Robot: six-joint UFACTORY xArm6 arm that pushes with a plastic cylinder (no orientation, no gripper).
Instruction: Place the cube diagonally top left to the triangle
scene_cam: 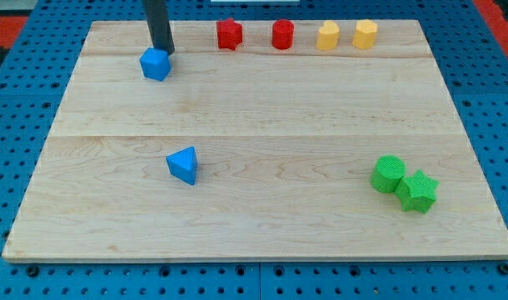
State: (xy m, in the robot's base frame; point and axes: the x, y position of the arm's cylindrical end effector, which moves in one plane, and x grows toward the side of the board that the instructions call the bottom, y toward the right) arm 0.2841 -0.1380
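A blue cube point(155, 64) sits near the board's top left. A blue triangle point(183, 165) lies lower, left of the board's centre. The cube is well above the triangle and slightly to its left. My tip point(162, 49) comes down from the view's top and stands just above and to the right of the cube, touching or nearly touching its top edge.
Along the top edge stand a red star point(229, 34), a red cylinder point(283, 35), a yellow heart-shaped block point(327, 37) and a yellow hexagon-like block point(365, 34). A green cylinder point(389, 174) and a green star point(417, 191) touch at the lower right. The wooden board point(271, 108) lies on a blue pegboard.
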